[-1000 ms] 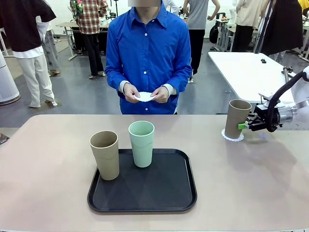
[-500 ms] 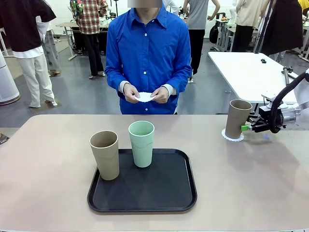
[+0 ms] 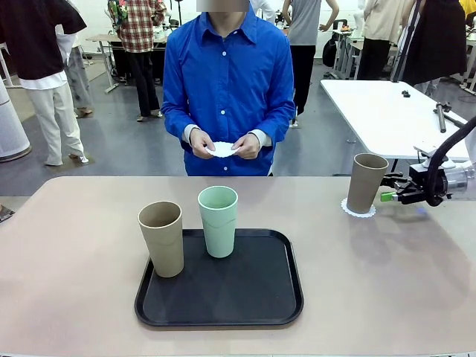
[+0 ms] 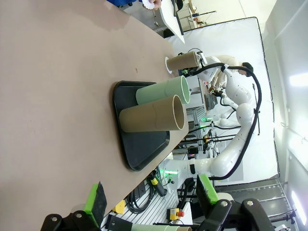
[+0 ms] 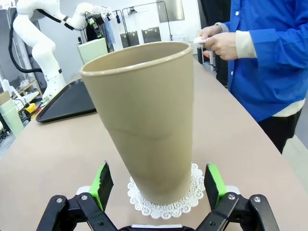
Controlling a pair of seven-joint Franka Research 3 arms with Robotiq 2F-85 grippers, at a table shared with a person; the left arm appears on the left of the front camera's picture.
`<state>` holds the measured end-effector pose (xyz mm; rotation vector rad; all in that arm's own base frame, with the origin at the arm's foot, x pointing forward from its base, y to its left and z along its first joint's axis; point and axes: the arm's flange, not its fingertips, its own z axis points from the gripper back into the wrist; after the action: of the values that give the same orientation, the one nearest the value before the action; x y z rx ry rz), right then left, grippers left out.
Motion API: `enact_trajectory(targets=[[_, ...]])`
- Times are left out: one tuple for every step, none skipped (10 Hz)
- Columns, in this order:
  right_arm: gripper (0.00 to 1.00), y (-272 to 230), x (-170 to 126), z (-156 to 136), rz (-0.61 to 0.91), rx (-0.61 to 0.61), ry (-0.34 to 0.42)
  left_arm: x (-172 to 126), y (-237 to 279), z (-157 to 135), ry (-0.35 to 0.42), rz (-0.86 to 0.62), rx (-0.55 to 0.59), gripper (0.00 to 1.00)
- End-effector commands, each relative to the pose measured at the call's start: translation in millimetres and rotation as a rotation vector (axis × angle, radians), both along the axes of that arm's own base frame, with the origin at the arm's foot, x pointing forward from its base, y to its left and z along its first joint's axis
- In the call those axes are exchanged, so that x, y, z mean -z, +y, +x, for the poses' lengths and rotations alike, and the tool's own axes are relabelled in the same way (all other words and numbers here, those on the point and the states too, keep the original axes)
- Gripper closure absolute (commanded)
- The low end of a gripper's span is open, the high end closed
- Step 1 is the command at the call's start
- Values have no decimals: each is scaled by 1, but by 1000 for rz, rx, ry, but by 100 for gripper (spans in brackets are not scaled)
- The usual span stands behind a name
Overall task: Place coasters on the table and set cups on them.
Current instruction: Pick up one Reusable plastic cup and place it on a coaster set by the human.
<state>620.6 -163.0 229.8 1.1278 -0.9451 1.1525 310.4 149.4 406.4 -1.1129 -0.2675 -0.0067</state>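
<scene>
Backing off the tall tan-brown matte cup (image 3: 367,182) on a white lacy paper coaster (image 3: 358,210), right of the black rounded tray (image 3: 256,291), the right gripper (image 3: 390,196) stayed spread and empty; the left gripper (image 4: 150,195) gaped too. A second tan cup (image 3: 162,239) and a mint-green cup (image 3: 218,222) stood on that tray.

Bright, even overhead light, soft shadows (wrist views distorted).

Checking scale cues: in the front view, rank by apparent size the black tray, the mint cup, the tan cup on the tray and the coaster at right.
1. black tray
2. tan cup on the tray and mint cup: alike; the tan one stands nearer the camera, so unranked
3. coaster
</scene>
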Motion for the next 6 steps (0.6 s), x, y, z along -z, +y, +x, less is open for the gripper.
enact_trajectory(targets=[[0, -8, -16, -8, -35, 31, 33, -1, 1, -1, -12, -16, -1, 0], [0, -10, -31, -23, -87, 88, 90, -1, 1, -1, -12, -16, -1, 0], [0, -12, -56, -45, -142, 138, 144, -1, 1, -1, -12, -16, -1, 0], [0, -11, -79, -65, -207, 169, 161, -1, 1, -1, -12, -16, -1, 0], [0, -8, -101, -82, -272, 217, 267, -1, 1, -1, -12, -16, -1, 0], [0, -4, -121, -97, -331, 261, 316, -1, 1, -1, -12, -16, -1, 0]])
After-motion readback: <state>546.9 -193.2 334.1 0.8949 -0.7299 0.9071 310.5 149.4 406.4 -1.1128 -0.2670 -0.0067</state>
